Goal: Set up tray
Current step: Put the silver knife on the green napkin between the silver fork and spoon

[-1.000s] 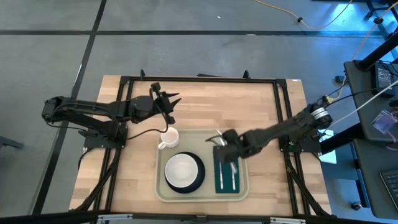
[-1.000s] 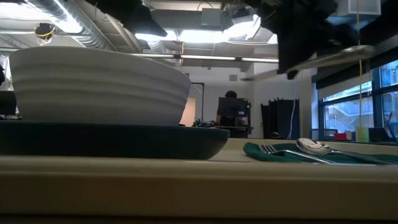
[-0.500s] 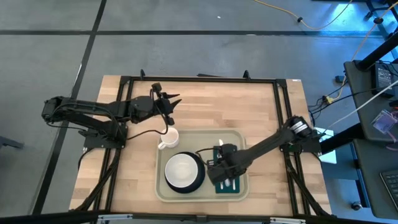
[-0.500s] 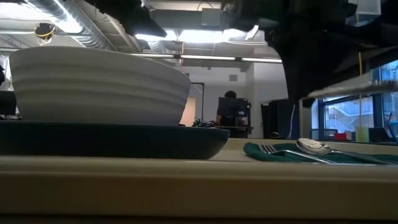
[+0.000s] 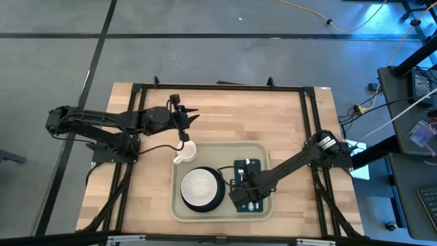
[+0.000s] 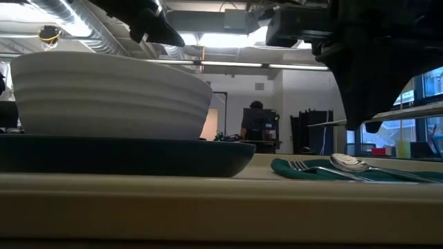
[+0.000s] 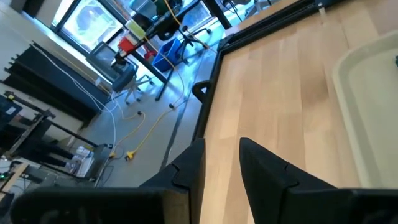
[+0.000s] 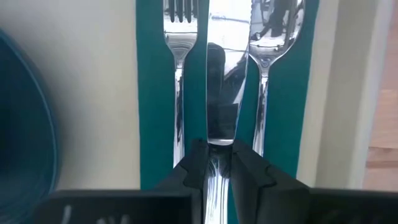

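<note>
The pale beige tray [image 5: 220, 154] lies at the table's near middle. It carries a dark plate [image 5: 218, 197] with a white bowl [image 5: 199, 186] and a dark green napkin [image 8: 152, 93]. A fork [image 8: 178, 74] and a spoon [image 8: 268, 56] lie on the napkin. My right gripper [image 8: 219, 154] hovers over the napkin, shut on a knife [image 8: 221, 74] lined up between fork and spoon. In the low view the knife [image 6: 408, 111] hangs level above them. A white mug [image 5: 185, 152] stands at the tray's far left corner. My left gripper [image 5: 187, 117] waits open above the table beyond the mug. My right gripper pinches the knife between its two fingers at the handle [image 8: 219, 142], just behind the blade. The blade sticks out ahead of the fingers, along the napkin and parallel to fork and spoon. The knife is lifted clear and level above the napkin.
Bare wood [image 5: 252, 113] spreads across the far half of the table. A black frame rail [image 5: 218, 87] runs round the table's edges. Beyond the table, the low view shows a room with a person [image 6: 257, 121] far off.
My right gripper has moved from the tray's far part toward the near edge and down over the napkin. It has turned the knife from slanted to level and in line between fork and spoon. It has stayed shut on the knife.
</note>
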`<state>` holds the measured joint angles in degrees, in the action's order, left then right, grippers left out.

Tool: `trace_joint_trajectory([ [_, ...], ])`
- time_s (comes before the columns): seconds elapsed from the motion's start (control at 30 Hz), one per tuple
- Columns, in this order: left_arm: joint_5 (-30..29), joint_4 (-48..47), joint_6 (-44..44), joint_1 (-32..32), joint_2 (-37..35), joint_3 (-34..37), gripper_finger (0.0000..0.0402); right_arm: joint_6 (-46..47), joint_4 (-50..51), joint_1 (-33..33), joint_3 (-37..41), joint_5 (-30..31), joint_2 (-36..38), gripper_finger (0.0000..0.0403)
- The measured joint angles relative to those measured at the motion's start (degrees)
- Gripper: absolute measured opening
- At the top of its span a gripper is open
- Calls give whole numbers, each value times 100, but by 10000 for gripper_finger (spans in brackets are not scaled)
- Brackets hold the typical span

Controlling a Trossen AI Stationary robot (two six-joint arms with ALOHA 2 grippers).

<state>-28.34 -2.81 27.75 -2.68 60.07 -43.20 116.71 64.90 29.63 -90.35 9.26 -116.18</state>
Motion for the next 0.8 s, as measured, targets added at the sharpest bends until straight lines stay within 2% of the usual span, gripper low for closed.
trace_joint_trajectory([
  [0.6, -2, -46, -9, 0, 1, 0, 90, -2, -938, -61, 794, -199, -7, 42],
  [0.8, -2, -46, -7, 0, 1, 0, 92, -148, -1048, -127, 831, -294, -9, 43],
])
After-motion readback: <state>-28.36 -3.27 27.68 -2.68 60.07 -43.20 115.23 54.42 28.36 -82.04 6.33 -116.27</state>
